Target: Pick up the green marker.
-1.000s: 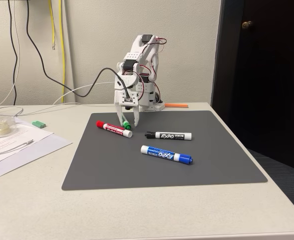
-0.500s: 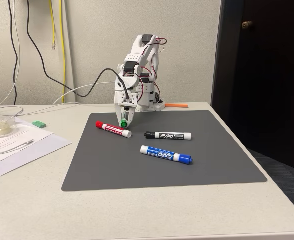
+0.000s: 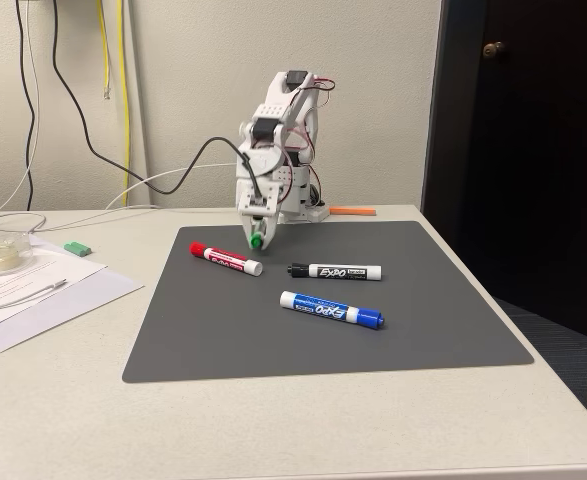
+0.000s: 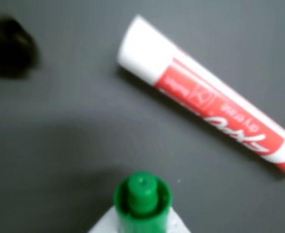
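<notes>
In the fixed view the gripper (image 3: 258, 238) is closed on the green marker (image 3: 257, 241), holding it above the far part of the grey mat (image 3: 273, 340). The marker's long axis runs roughly across the fingers, cap end pointing toward the fixed camera (the barrel is hidden between the jaws). In the wrist view the green cap (image 4: 142, 196) points toward the top of the picture, with the red marker (image 4: 210, 116) lying flat to its right. Judgement: the grasp is made; a straight upward lift remains.

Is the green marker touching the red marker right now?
Apart. In the wrist view, bare gray mat separates the green marker from the red marker; the fixed view shows the gripper holding it off the mat.
</notes>
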`<action>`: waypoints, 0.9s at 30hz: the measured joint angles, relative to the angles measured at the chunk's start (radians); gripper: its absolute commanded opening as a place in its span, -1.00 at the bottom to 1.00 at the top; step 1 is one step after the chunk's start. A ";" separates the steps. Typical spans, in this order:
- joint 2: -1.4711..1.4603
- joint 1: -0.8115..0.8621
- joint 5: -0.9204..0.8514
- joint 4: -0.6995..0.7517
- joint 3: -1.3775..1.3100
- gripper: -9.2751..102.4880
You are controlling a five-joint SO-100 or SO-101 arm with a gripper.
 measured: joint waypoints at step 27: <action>0.087 -0.365 1.180 -0.064 -0.512 -0.76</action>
